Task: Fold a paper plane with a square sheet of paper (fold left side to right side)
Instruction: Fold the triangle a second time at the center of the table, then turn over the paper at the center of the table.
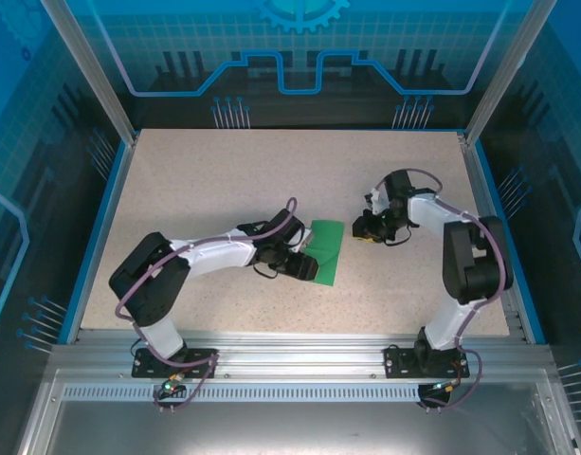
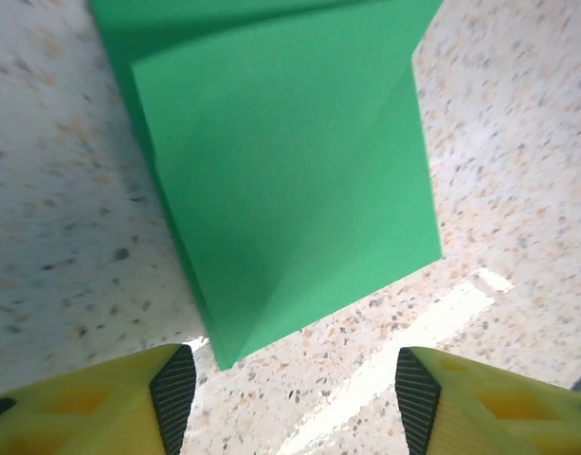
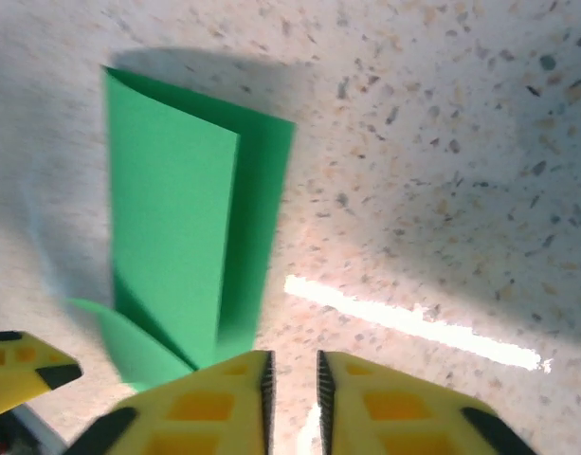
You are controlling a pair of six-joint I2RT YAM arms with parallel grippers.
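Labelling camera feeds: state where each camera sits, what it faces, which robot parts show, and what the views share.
Top external: above and behind, looking down on table, paper, left arm, right arm.
Left wrist: on left arm, facing down at paper; left gripper open below.
Right wrist: on right arm, facing paper; right gripper barely parted below.
Shared: all three see the paper.

You have no readable words, numbers, labels or brand names. The one sign is a gear emblem (image 1: 302, 11) on the blue back panel (image 1: 176, 47), well beyond the left tool (image 1: 311, 269) and right tool (image 1: 360, 230).
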